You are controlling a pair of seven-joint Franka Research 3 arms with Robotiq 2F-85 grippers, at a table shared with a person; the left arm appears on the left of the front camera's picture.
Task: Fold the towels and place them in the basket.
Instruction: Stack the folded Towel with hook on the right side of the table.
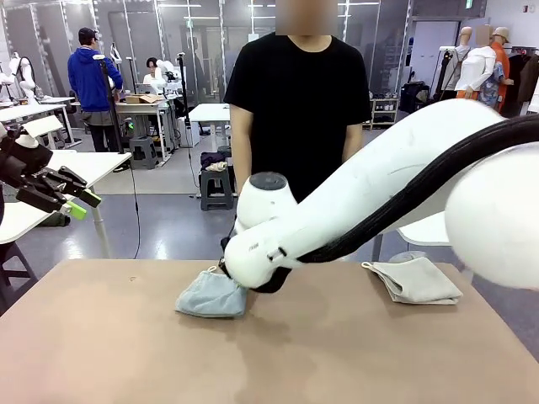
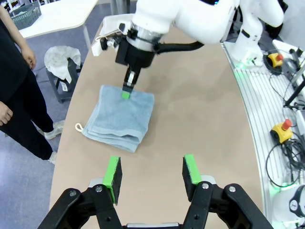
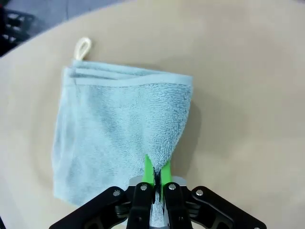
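A folded light blue towel [image 1: 210, 295] lies on the tan table [image 1: 126, 353] near its far edge; its loop [image 2: 78, 127] points toward the person. My right gripper [image 3: 155, 174] is shut on one edge of that towel [image 3: 119, 124], its green pads pinching the cloth [image 2: 119, 117]. The right arm [image 1: 354, 210] reaches across the middle and hides its own gripper in the front view. A folded beige-grey towel [image 1: 417, 279] rests at the far right. My left gripper [image 2: 151, 174] hangs open and empty, raised at the left [image 1: 72, 198]. A dark mesh basket [image 2: 24, 12] stands on a white side table.
A person in black [image 1: 299, 109] stands at the far side, hands [image 2: 28, 57] down at their sides. A stool with a white cloth [image 2: 62, 62] sits beside the table's far edge. The near half of the table is bare.
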